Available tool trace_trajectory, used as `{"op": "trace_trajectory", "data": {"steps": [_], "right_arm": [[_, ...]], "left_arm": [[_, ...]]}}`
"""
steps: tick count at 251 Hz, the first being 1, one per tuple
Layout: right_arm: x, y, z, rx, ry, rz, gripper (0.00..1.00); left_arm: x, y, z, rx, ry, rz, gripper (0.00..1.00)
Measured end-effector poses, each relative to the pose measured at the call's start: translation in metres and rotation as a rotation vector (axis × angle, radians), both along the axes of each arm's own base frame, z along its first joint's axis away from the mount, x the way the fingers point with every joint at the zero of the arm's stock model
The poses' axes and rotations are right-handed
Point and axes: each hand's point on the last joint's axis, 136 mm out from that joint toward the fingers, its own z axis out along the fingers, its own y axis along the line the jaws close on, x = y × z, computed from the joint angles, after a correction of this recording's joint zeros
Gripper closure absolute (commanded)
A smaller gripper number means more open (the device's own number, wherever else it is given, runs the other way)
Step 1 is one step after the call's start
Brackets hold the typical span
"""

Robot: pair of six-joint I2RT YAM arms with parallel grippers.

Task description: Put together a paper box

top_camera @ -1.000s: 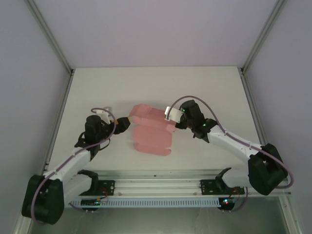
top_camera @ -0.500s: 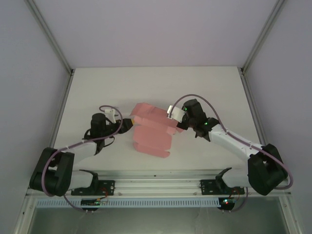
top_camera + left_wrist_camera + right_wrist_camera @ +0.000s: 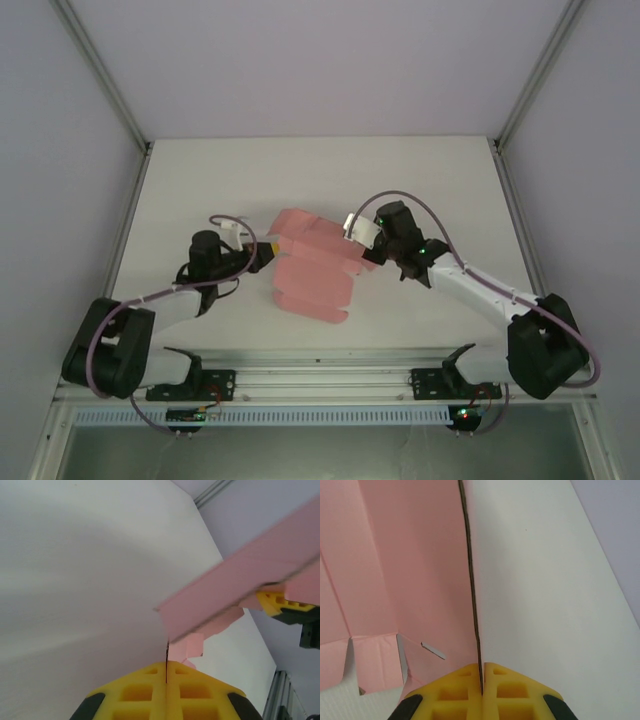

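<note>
The left gripper [image 3: 166,667] has its yellow fingers [image 3: 142,692] pressed together on a thin edge at the left side of the paper box [image 3: 312,270]. The right gripper [image 3: 481,672] pinches the card's right edge in the same way, its jaws closed on it. Between them the salmon-pink sheet is partly folded. Its far panel is raised and its near panels lie flat, about the middle of the worktop [image 3: 430,180].
</note>
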Motion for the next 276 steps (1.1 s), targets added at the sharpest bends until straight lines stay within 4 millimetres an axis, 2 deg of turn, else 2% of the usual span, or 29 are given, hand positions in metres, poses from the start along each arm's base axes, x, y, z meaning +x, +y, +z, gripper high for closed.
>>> {"op": "trace_trajectory", "data": {"steps": [60, 82, 109, 172, 203, 231, 244, 251, 264, 276], "right_arm": [[0.004, 0.003, 0.002, -0.019, -0.007, -0.018, 1.00], [0.000, 0.010, 0.004, -0.023, -0.015, -0.007, 1.00], [-0.005, 0.019, 0.004, -0.034, -0.023, 0.014, 1.00], [-0.010, 0.024, 0.001, -0.098, -0.056, 0.029, 1.00], [-0.010, 0.025, 0.001, -0.129, -0.072, 0.036, 1.00], [-0.010, 0.024, 0.000, -0.149, -0.083, 0.039, 1.00], [-0.009, 0.023, 0.001, -0.165, -0.095, 0.039, 1.00], [-0.007, 0.022, 0.002, -0.176, -0.110, 0.037, 1.00], [-0.005, 0.022, 0.005, -0.197, -0.142, 0.035, 1.00], [-0.003, 0.021, 0.005, -0.219, -0.164, 0.031, 1.00]], "left_arm": [[-0.018, -0.037, 0.037, 0.207, -0.186, -0.040, 1.00], [-0.019, -0.042, 0.042, 0.281, -0.226, -0.032, 1.00], [-0.014, -0.043, 0.033, 0.381, -0.225, -0.012, 1.00], [-0.011, -0.060, -0.011, 0.599, -0.195, -0.046, 1.00], [-0.008, -0.059, -0.015, 0.605, -0.196, -0.028, 0.86], [-0.008, -0.052, -0.015, 0.584, -0.186, 0.001, 0.51], [-0.009, -0.045, -0.014, 0.576, -0.175, 0.018, 0.42], [-0.010, -0.040, -0.011, 0.566, -0.169, 0.033, 0.37], [-0.013, -0.031, -0.006, 0.558, -0.168, 0.052, 0.19], [-0.015, -0.022, 0.003, 0.537, -0.166, 0.079, 0.06]]}}
